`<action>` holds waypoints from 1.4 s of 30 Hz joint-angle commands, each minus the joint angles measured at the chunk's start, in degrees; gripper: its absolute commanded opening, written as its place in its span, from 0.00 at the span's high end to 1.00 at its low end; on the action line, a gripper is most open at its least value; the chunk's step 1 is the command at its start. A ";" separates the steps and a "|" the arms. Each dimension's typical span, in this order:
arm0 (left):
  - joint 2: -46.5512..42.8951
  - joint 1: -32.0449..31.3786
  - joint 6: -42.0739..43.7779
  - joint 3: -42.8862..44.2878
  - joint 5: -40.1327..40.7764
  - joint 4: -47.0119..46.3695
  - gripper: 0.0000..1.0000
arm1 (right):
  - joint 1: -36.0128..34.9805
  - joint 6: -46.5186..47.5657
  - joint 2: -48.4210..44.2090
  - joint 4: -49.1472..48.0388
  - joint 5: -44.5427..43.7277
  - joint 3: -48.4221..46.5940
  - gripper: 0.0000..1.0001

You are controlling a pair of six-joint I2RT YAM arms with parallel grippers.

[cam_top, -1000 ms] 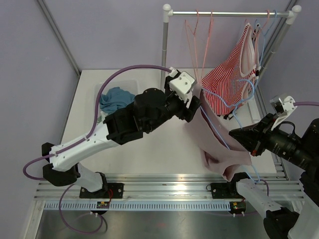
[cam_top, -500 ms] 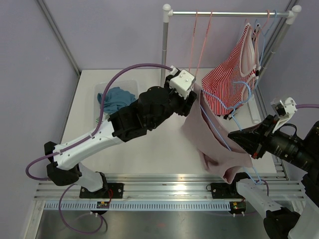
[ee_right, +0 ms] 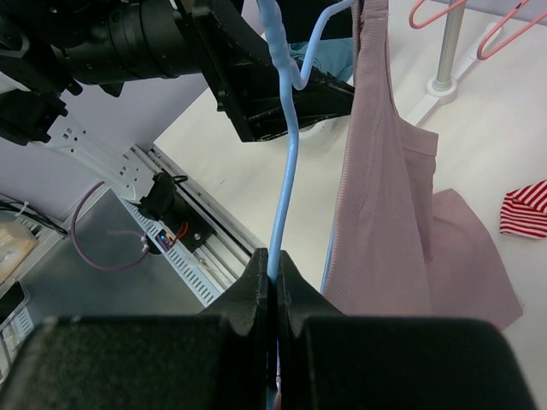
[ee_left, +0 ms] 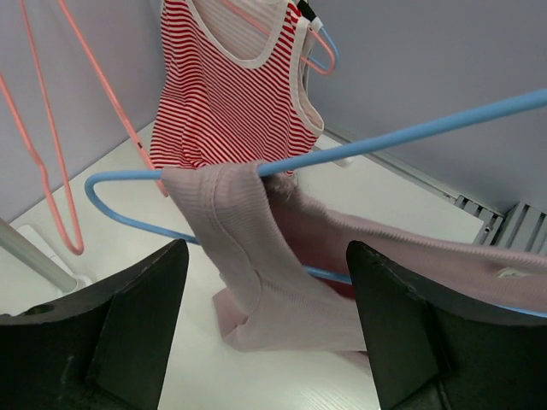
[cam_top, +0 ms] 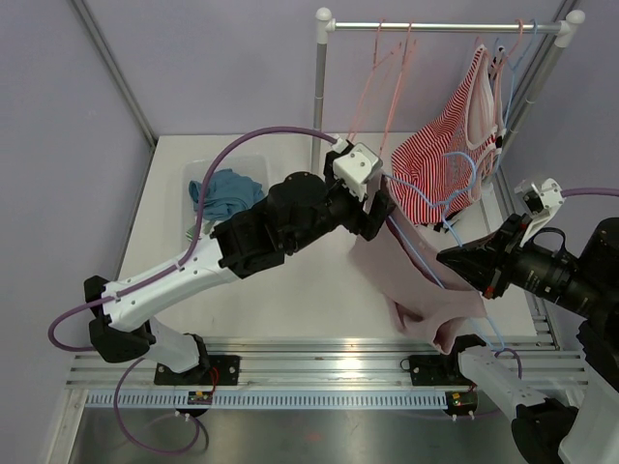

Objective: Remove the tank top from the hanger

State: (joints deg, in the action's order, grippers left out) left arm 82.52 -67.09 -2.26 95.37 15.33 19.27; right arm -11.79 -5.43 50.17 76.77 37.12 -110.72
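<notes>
A pale pink tank top [cam_top: 426,295] hangs on a blue wire hanger [cam_top: 418,253], its lower part hanging free above the white table. My right gripper [cam_top: 453,259] is shut on the hanger's wire, and in the right wrist view the wire [ee_right: 284,171] runs up out of the closed right gripper [ee_right: 273,266] with the tank top [ee_right: 385,213] beside it. My left gripper [cam_top: 377,205] is open at the top's upper end. In the left wrist view the left gripper [ee_left: 265,329] is spread wide around a strap of the top [ee_left: 248,248] draped over the hanger [ee_left: 385,141], not touching it.
A red-striped tank top [cam_top: 445,155] and empty pink hangers [cam_top: 387,77] hang from the metal rack [cam_top: 435,26] at the back right. A clear bin with blue cloth [cam_top: 224,191] stands at the back left. The table's rail runs along the near edge.
My left gripper dipped back slightly right and down by the strap. My right gripper has shifted very slightly left with the hanger. The pink hangers have swung.
</notes>
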 commanded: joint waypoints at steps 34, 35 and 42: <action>-16.07 19.89 -22.26 -10.64 13.54 6.66 1.00 | -7.90 5.79 -5.58 -24.09 13.61 18.67 1.00; -16.77 19.89 -22.09 -11.17 10.28 6.40 1.00 | -7.81 3.52 -6.92 -31.52 11.85 23.48 1.00; -25.47 15.51 -16.30 -24.79 -25.25 -8.89 1.00 | -7.90 -23.79 -14.14 -89.91 5.08 49.27 1.00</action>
State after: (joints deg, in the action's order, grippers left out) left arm 59.51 -48.80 -21.91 73.60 7.49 20.36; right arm -19.25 -13.87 34.98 22.87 46.50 -67.05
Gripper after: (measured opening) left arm 0.005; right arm 0.041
